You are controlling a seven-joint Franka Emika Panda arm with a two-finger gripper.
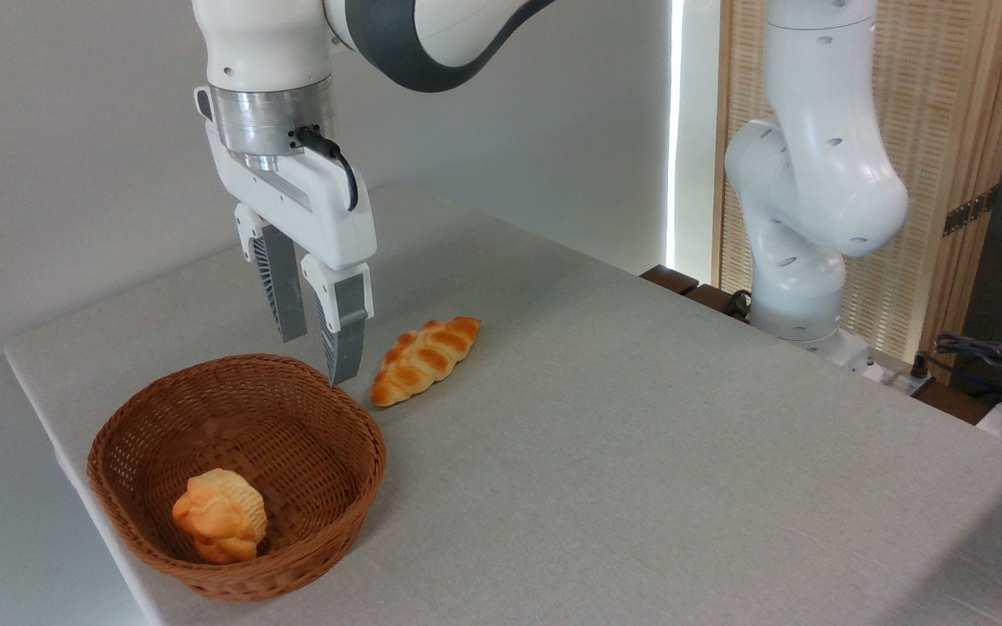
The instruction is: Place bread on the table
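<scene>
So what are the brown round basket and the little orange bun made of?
The brown round basket looks like woven wicker: crossing strands show all over, matt. The little orange bun could be real bread or a foam or plastic toy; its smooth, even colour leaves that open.

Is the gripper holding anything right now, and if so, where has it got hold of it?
Nothing is held. The gripper hangs open and empty above the basket's far rim; the bun lies inside.

Plain pale wall (75, 130) behind, bright vertical strip of light (675, 130) — slatted wooden panel (945, 130) at right.
</scene>
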